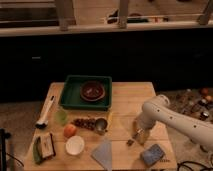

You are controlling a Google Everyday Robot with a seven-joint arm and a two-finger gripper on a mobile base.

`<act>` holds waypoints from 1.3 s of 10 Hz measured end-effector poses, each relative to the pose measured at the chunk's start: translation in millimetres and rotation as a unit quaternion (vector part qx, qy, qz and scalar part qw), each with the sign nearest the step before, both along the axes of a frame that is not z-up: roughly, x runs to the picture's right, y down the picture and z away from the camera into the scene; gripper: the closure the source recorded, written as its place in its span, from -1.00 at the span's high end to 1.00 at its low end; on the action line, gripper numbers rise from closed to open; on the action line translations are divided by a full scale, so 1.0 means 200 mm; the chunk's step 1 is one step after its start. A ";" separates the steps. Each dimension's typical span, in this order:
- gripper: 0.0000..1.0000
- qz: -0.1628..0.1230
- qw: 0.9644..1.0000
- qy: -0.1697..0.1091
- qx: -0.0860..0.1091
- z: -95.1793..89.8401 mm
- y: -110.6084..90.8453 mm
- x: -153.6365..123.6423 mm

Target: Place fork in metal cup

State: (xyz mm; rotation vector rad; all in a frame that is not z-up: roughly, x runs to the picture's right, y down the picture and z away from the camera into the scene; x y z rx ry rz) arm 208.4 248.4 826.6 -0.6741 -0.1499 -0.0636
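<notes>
The metal cup stands upright near the middle of the wooden table, just right of a dark bunch of grapes. My gripper points down at the table's right part, about a hand's width right of the cup. A small slim object that looks like the fork lies or hangs at the gripper's lower left tip. I cannot tell whether it is held or resting on the table. The white arm reaches in from the right.
A green tray with a brown bowl sits at the back. A white-handled brush, translucent green cup, orange and white bowl are at the left. A grey cloth and blue sponge lie in front.
</notes>
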 end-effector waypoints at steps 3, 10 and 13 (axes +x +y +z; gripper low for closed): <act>0.60 0.002 1.000 0.001 0.002 0.01 -0.01 -0.01; -0.62 0.005 0.999 -0.039 -0.005 -0.01 0.02 -0.02; -1.00 0.002 0.999 -0.038 -0.008 -0.02 0.02 -0.01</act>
